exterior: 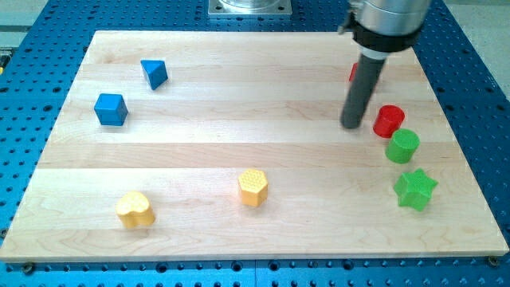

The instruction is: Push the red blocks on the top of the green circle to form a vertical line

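Note:
A red circle block [388,120] lies at the view's right, just above and to the left of the green circle block [402,146], nearly touching it. A second red block [353,72] is mostly hidden behind the rod, higher up; its shape cannot be made out. My tip [352,125] rests on the board just left of the red circle, with a small gap between them. A green star block [415,189] lies below the green circle.
A blue triangle block [154,73] and a blue cube [111,109] lie at the view's upper left. A yellow heart block [135,209] and a yellow hexagon block [253,187] lie near the view's bottom. The wooden board [239,127] sits on a blue perforated table.

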### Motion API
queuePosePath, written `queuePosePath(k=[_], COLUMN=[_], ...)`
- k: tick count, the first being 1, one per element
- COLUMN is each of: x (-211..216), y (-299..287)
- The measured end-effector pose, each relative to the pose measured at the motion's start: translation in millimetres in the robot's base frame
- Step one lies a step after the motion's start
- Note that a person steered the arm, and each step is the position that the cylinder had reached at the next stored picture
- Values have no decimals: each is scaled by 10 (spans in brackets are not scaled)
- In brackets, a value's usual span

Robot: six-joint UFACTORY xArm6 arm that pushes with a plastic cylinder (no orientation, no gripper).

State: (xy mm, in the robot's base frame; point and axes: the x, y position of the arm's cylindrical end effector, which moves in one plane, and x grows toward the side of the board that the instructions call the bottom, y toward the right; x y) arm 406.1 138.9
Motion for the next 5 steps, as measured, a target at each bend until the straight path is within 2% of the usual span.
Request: queuePosePath(k=[1, 2, 3, 4, 5], x=[-346, -1060, -1224, -1074, -1244], y=[-438, -198, 565, 845, 632])
